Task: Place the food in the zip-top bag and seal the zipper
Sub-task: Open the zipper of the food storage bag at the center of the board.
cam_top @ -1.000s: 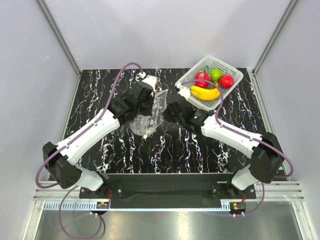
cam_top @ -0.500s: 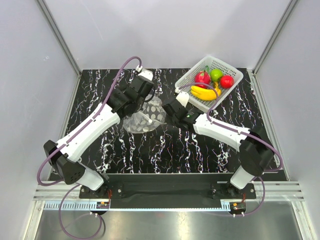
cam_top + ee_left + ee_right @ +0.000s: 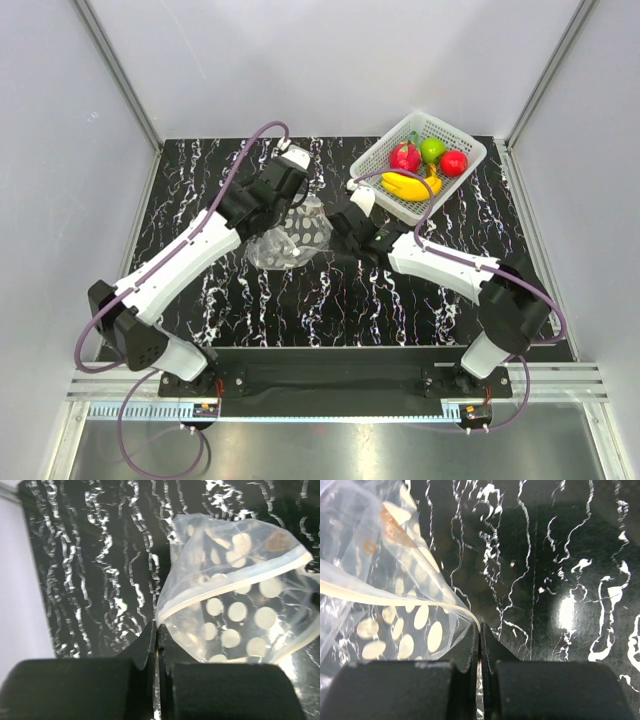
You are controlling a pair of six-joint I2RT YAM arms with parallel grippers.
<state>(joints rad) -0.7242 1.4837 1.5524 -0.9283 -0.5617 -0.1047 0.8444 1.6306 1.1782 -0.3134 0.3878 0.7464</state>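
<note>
The clear dotted zip-top bag point(image 3: 293, 237) hangs between my two grippers over the middle of the black table. My left gripper point(image 3: 286, 207) is shut on the bag's zipper point(image 3: 235, 586) edge at its left end point(image 3: 159, 628). My right gripper point(image 3: 335, 226) is shut on the bag's other end point(image 3: 479, 627), where the zipper strip point(image 3: 395, 599) runs into the jaws. The bag point(image 3: 235, 615) looks empty. The food lies in the white basket: yellow banana bunch point(image 3: 408, 186), red green-topped fruit point(image 3: 405, 156), green round fruit point(image 3: 432, 150), red round fruit point(image 3: 454, 163).
The white perforated basket point(image 3: 468, 147) stands at the back right of the black marbled table point(image 3: 340, 300). Grey walls and metal rails enclose the table on three sides.
The bag went from hanging crumpled to being stretched between both grippers. The right gripper moved down, still closed on the bag's right end.
</note>
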